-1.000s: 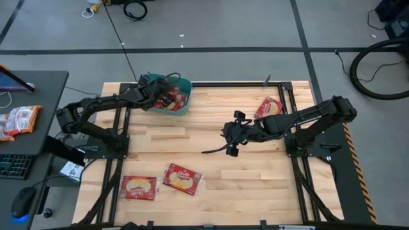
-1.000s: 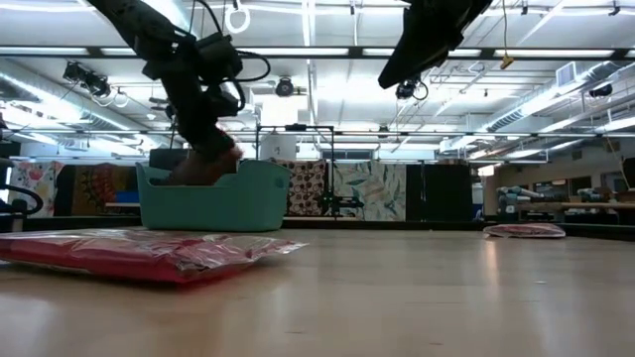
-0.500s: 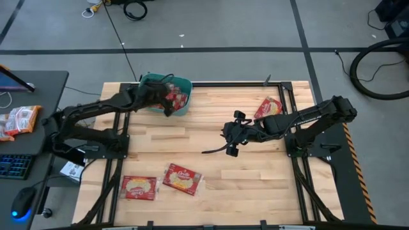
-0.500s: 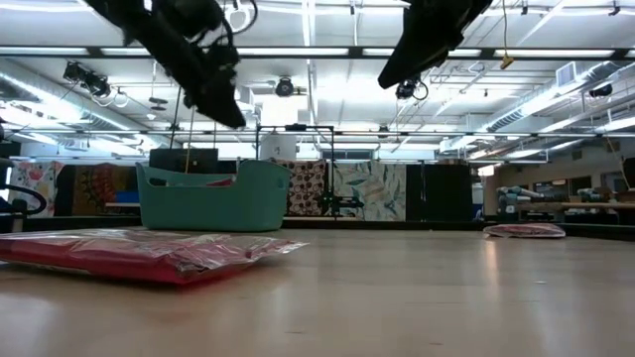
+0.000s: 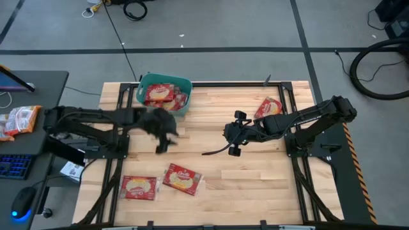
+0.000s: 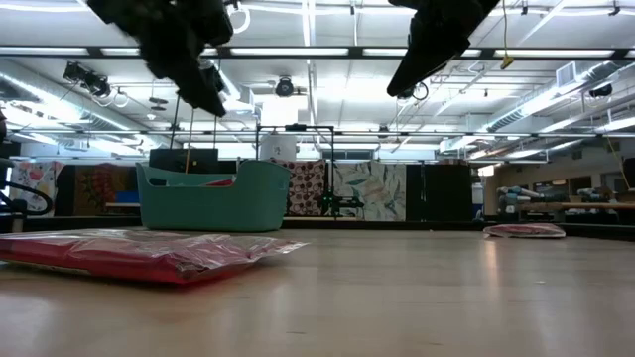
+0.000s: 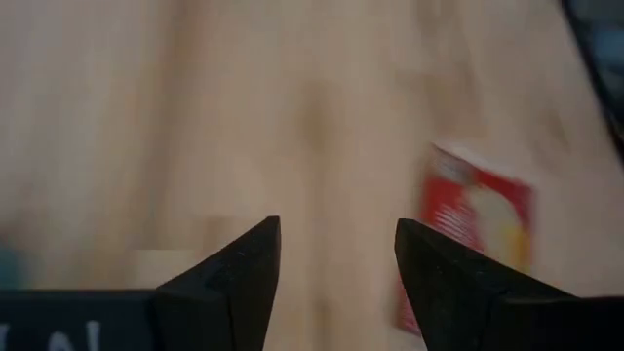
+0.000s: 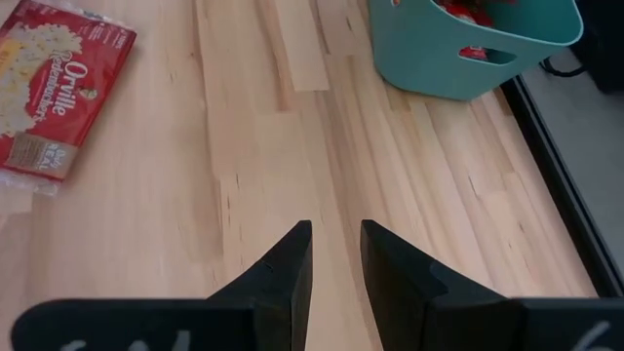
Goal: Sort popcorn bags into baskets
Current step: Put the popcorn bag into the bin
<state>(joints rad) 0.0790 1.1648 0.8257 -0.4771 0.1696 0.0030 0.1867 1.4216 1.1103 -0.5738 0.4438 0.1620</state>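
Observation:
The teal basket (image 5: pixel 165 94) (image 6: pixel 213 196) (image 8: pixel 468 49) stands at the table's far left and holds several red-orange popcorn bags (image 5: pixel 160 96). Two bags (image 5: pixel 139 187) (image 5: pixel 183 178) lie flat near the near edge, and one (image 5: pixel 268 107) lies far right. My left gripper (image 5: pixel 160 131) (image 7: pixel 337 255) hangs open and empty above the wood just near of the basket, with a bag (image 7: pixel 478 234) ahead of it. My right gripper (image 5: pixel 231 134) (image 8: pixel 336 234) hovers over the table's middle, its fingers a little apart and holding nothing.
More bags (image 5: pixel 19 120) lie on a dark desk left of the table, off the work surface. In the low view a bag (image 6: pixel 149 253) lies close to the camera and another (image 6: pixel 526 230) far right. Bare wood (image 5: pixel 211 185) spreads across the middle and near right.
My left gripper has risen out of the basket and swung toward the table's near edge, leaving behind the bag it had lowered there. It is now over bare wood, moving fast enough to blur. The basket and the bags on the table have stayed put.

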